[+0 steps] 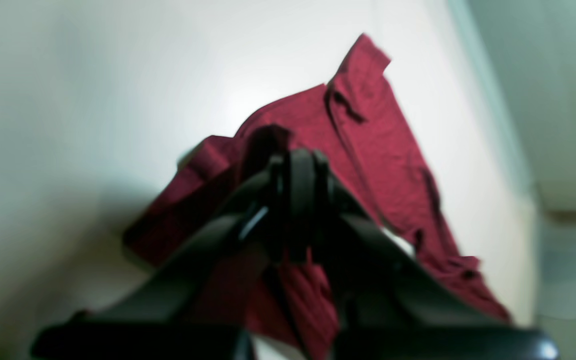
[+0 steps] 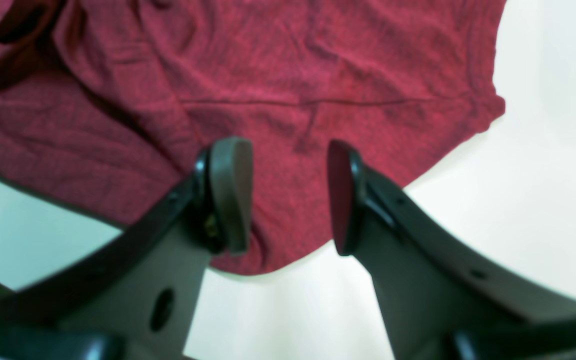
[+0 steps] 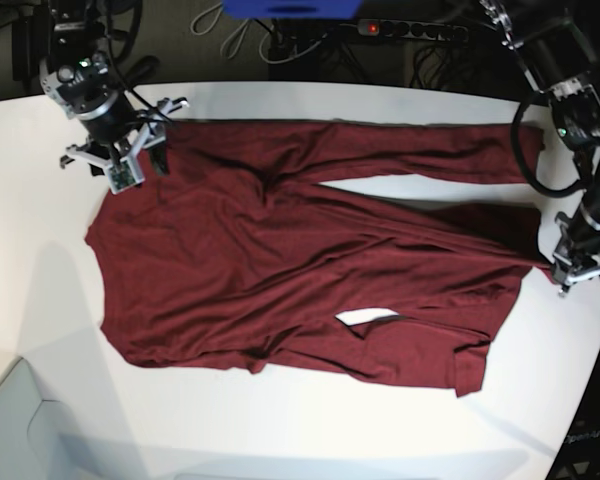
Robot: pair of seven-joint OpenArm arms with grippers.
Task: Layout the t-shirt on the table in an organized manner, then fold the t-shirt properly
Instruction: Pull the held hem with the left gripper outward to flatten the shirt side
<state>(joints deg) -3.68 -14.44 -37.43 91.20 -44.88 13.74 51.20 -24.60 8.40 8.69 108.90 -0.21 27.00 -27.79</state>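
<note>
Left fingers (image 1: 300, 200) are pressed together with maroon cloth pinched between them; in the base view this gripper (image 3: 578, 262) sits at the counter's right edge, at the shirt's right-hand margin, so they grip the t-shirt (image 3: 300, 270). Right fingers (image 2: 230, 192) stand apart with a clear gap, holding nothing, poised over a corner of the garment near the counter's far-left corner; whether the tips touch the cloth I cannot tell. The t-shirt lies roughly spread across the middle of the counter (image 3: 40, 280), one long sleeve running along the far edge, the body creased and doubled near the near side, with a small patch of white showing through a fold. Judged step: laying out, not yet folding. To do it well, the left arm should lift only slightly and draw outward toward the right edge, keeping tension low so the cloth slides rather than bunches; the right fingers ought to close on their corner first to anchor the opposite side. Risk: pulling one-handed drags the whole shirt. Count: one t-shirt, one counter, two grippers.
</note>
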